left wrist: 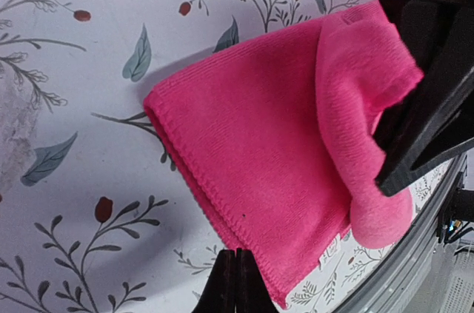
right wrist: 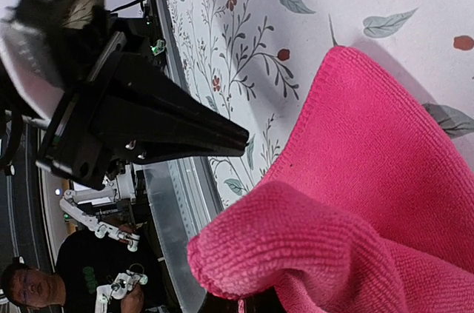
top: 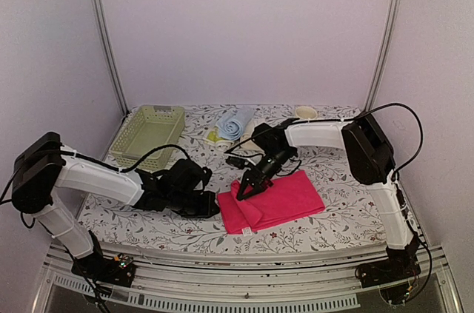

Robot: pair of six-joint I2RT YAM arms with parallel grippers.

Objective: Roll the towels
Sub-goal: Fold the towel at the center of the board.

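A hot pink towel (top: 275, 200) lies folded flat on the flowered table, its left end lifted into a soft fold (left wrist: 355, 69). My right gripper (top: 244, 192) is shut on that raised fold. My left gripper (top: 215, 206) is shut with nothing between its fingers, and its tips (left wrist: 235, 257) rest on the table just at the towel's hemmed left edge (left wrist: 222, 217). In the right wrist view the pink fold (right wrist: 296, 246) hides my right fingers, and the left gripper (right wrist: 241, 141) points at the towel. At the back lies a rolled light blue towel (top: 235, 122), with a pale yellow-green one (top: 213, 136) beside it.
A pale green mesh basket (top: 148, 132) stands at the back left. A cream mug (top: 305, 112) sits at the back right. The table's metal front rail (top: 252, 265) runs close below the pink towel. Black cables (top: 241, 156) trail behind the right gripper.
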